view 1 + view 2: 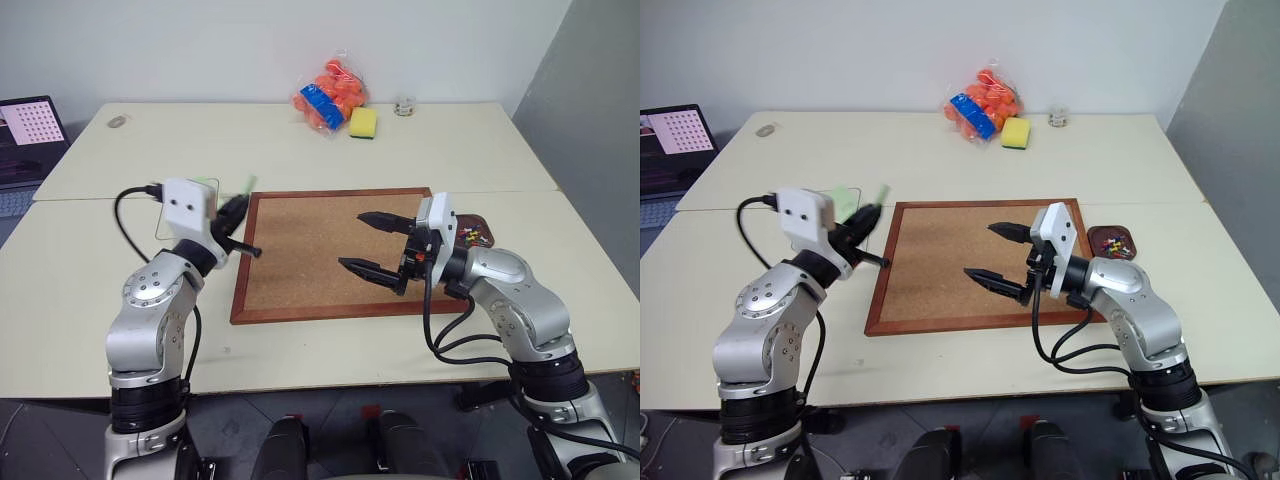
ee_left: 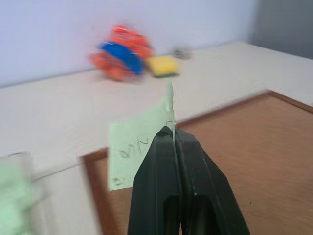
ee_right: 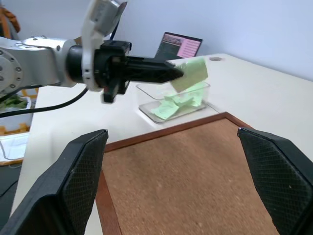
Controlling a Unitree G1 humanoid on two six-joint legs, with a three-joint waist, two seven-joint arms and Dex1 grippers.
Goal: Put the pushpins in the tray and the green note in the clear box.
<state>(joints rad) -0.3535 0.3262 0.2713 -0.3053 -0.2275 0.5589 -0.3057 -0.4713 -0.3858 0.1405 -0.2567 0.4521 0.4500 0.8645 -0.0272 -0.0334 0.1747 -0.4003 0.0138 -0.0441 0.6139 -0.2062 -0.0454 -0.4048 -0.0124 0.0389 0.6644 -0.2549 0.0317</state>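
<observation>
My left gripper (image 1: 241,203) is shut on the green note (image 1: 248,185), a pale green sheet held in the air over the corkboard's left edge. In the right wrist view the note (image 3: 193,73) hangs just above the clear box (image 3: 146,108), which holds other green sheets. The box (image 1: 845,198) is mostly hidden behind my left wrist. My right gripper (image 1: 353,240) stands open above the corkboard, with nothing between its fingers. The dark reddish-brown tray (image 1: 1095,240) sits off the board's right edge, behind my right wrist, with coloured pushpins (image 1: 1118,243) in it.
The wooden-framed corkboard (image 1: 310,255) lies in the middle of the table. At the back stand a bag of orange things (image 1: 330,92), a yellow sponge (image 1: 363,122) and a small glass jar (image 1: 404,105). A laptop (image 1: 30,135) sits at the far left.
</observation>
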